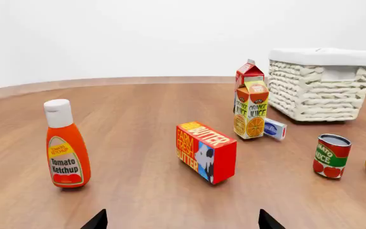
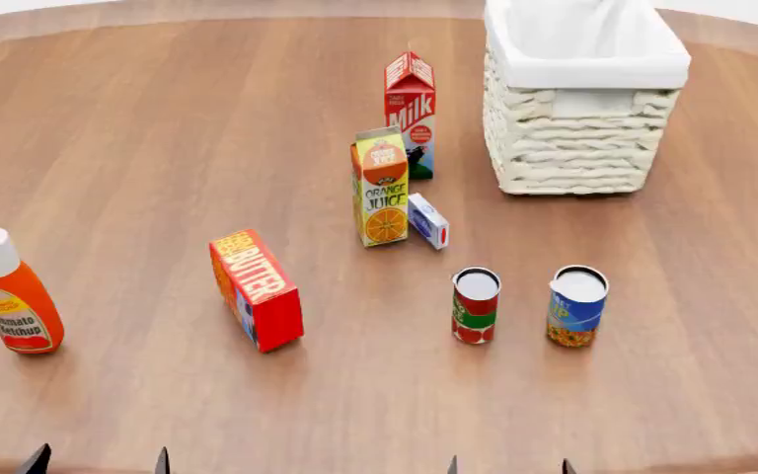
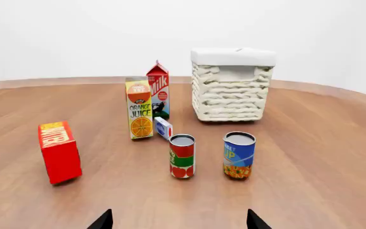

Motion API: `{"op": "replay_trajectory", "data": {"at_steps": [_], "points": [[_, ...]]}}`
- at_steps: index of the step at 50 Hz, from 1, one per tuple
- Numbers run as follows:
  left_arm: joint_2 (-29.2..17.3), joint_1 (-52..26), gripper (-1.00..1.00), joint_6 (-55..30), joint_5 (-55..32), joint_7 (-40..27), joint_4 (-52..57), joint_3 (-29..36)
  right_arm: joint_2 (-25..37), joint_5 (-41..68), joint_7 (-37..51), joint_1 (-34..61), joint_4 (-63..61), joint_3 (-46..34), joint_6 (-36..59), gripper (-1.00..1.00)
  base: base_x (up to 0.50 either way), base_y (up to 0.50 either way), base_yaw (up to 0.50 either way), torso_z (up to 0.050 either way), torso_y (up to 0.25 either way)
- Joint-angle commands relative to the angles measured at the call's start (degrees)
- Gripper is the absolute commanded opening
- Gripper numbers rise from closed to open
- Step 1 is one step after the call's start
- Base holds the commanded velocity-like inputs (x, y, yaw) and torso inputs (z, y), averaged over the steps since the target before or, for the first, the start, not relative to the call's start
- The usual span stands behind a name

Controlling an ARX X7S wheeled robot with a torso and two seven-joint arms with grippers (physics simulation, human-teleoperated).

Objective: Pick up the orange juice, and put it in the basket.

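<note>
The orange juice [image 2: 382, 187] is a tall yellow-green and orange carton standing upright mid-table, just in front of the red-and-white milk carton [image 2: 410, 111]; both wrist views show the orange juice [image 1: 251, 109] [image 3: 139, 108] too. The basket [image 2: 580, 148], cream wicker with white lining, stands at the far right and shows in the wrist views as well, basket [image 1: 316, 88] [image 3: 230, 90]. My left gripper [image 2: 98, 461] and right gripper [image 2: 508, 466] sit at the near table edge, both open with nothing between the fingertips, well short of the carton.
A tomato ketchup bottle [image 2: 15, 294] stands near left. A red butter box [image 2: 258, 289] lies left of centre. A small white-blue box [image 2: 428, 220] rests beside the juice. A tomato can [image 2: 476, 305] and a blue can [image 2: 576, 305] stand between my right gripper and the basket.
</note>
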Motion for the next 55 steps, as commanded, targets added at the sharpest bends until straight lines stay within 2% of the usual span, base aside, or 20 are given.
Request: {"op": "replay_trajectory", "data": {"at_steps": [1, 6, 19, 55], "points": [[-0.9, 0.0, 1.00, 0.0, -0.9, -1.0, 0.0, 1.0, 1.6, 1.6, 2.1, 0.3, 0.8, -2.1, -0.6, 1.00, 0.00, 0.00, 0.00, 0.000, 0.000], [-1.9, 0.0, 1.00, 0.1, -1.9, -2.2, 0.0, 2.2, 2.7, 3.3, 2.9, 2.9, -0.2, -1.9, 3.0, 1.00, 0.00, 0.00, 0.00, 0.000, 0.000], [-3.4, -0.1, 1.00, 0.2, -3.4, -3.9, -0.1, 4.0, 4.5, 3.9, 3.3, 5.3, -1.1, -3.7, 5.0, 1.00, 0.07, 0.00, 0.00, 0.000, 0.000], [-5.8, -0.4, 1.00, 0.5, -5.8, -6.8, -0.2, 6.8, 6.1, 7.0, 5.5, 6.6, -1.1, -6.4, 6.0, 1.00, 0.23, 0.00, 0.00, 0.000, 0.000]]}}
